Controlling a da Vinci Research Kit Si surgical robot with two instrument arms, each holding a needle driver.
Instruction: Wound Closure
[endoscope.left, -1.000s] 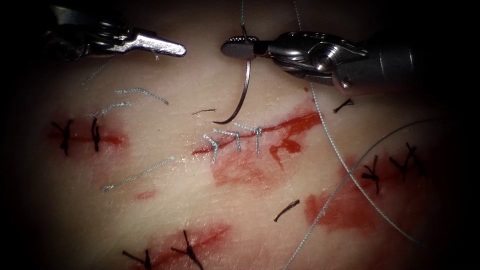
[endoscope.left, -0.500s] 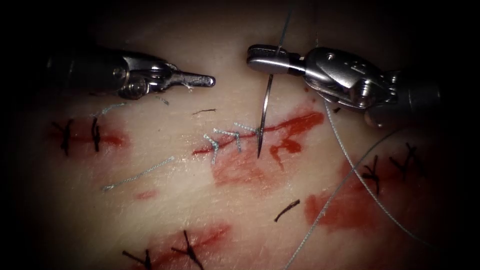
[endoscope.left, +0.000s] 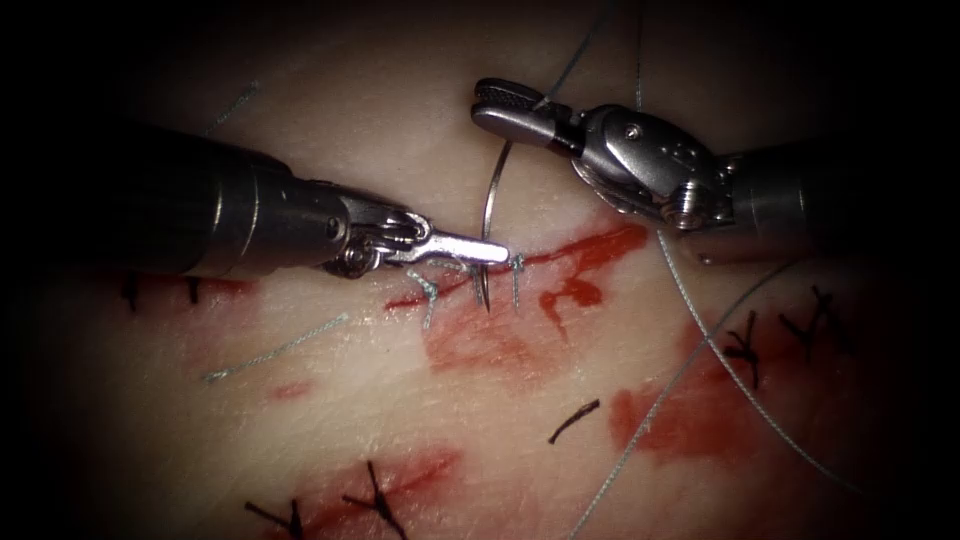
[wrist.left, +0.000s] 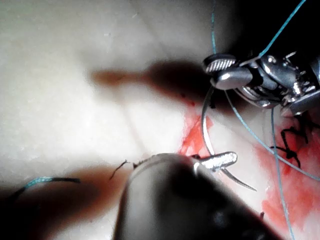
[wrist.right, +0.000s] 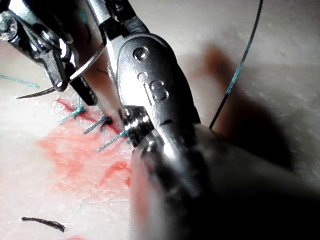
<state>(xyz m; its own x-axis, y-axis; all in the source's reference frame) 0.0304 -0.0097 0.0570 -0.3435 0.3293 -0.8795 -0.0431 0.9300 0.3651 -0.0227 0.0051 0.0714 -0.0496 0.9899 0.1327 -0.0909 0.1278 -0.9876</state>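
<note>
My right tool (endoscope.left: 490, 102) comes in from the upper right, shut on the curved needle (endoscope.left: 487, 200) at its thread end. The needle hangs down from there and its tip lies over the cut (endoscope.left: 590, 245), free of the tissue; the bare tip (wrist.left: 247, 186) stands clear in the left wrist view. My left tool (endoscope.left: 498, 250) reaches in from the left, with its tip across the needle's lower part, just above the point. Thread (endoscope.left: 700, 330) trails from the needle's end past the right tool and down to the right. Three pale stitches (endoscope.left: 470, 270) cross the cut's left part.
Red fluid (endoscope.left: 500, 345) stains the tissue below the cut and at the right (endoscope.left: 680, 415). Dark older stitches sit at the right (endoscope.left: 745, 350), the bottom (endoscope.left: 375, 500) and the far left. Loose pale thread ends (endoscope.left: 280, 348) and a dark snippet (endoscope.left: 573, 420) lie about.
The left tool has come down and right from the upper left to the needle over the cut. The right tool has shifted and turned the needle, so its curve now shows.
</note>
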